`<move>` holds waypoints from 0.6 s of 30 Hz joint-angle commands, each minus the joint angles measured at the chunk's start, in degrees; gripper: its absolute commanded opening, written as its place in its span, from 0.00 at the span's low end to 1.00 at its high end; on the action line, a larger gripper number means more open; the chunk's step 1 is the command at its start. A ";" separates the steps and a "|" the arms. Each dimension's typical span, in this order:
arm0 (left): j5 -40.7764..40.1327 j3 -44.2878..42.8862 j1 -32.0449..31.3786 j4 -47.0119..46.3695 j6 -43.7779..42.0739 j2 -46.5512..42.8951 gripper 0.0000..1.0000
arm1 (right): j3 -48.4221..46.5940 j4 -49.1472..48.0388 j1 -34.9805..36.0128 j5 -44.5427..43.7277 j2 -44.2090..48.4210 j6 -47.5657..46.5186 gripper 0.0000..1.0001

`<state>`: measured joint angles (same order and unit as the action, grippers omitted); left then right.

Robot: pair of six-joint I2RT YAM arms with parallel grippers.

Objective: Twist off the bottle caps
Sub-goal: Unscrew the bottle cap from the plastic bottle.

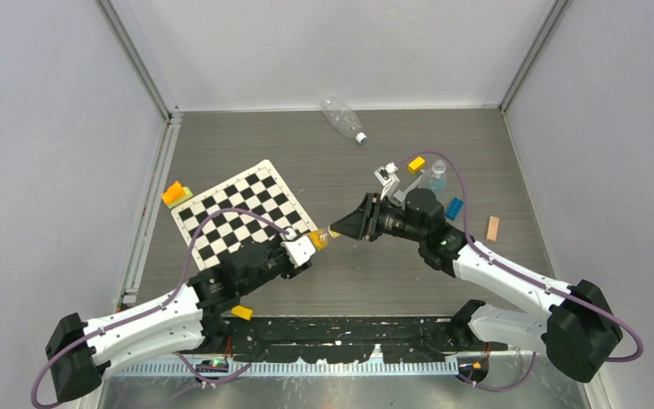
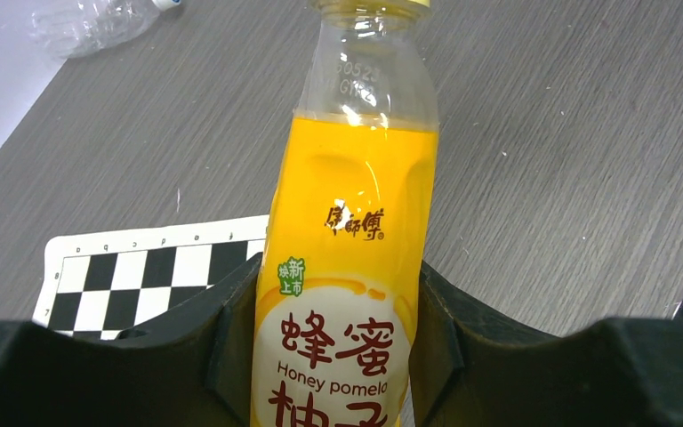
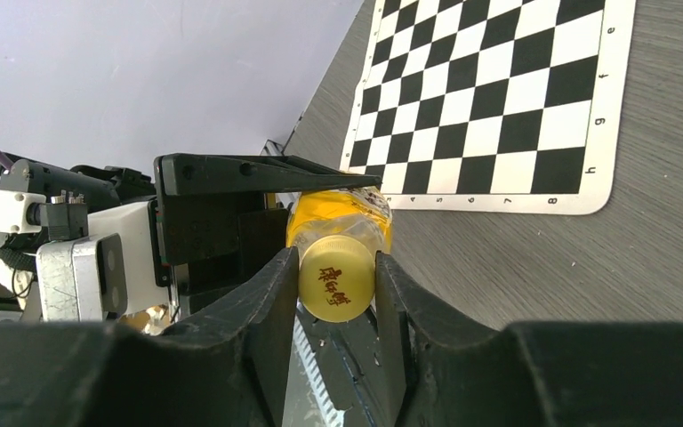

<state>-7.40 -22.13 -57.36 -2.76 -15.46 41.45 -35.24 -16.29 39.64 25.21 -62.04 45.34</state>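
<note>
Mid-table, left claw (image 2: 338,276) grips "Honey pomelo" bottle (image 2: 349,196) (right claw (image 3: 335,258) is part open around yellow cap (image 3: 335,289)).

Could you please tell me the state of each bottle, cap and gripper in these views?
yellow bottle: part full, held roughly level above the table.
yellow cap: on its bottle, not yet pinched.
left gripper: shut on the yellow bottle.
right gripper: part open around the yellow cap.
clear bottle at the far edge: lying down, capped.
clear bottle by the right arm: appears upright.
</note>
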 commanded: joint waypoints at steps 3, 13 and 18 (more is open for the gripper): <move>0.10 -0.40 -0.20 -5.23 0.02 -0.10 0.00 | -2.02 -2.81 -0.17 4.85 -1.60 -0.05 0.44; 0.56 -0.27 -0.20 -5.19 -0.36 -0.35 0.00 | -2.07 -3.39 -0.17 4.58 -2.68 -0.61 0.37; 0.15 -0.37 -0.20 -4.46 -0.94 -0.57 0.00 | -1.77 -2.67 -0.43 2.53 -1.50 -1.03 0.52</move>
<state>-7.49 -21.89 -57.36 -2.94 -15.57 41.76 -35.27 -18.02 39.35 29.10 -64.53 45.28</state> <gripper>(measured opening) 0.517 0.472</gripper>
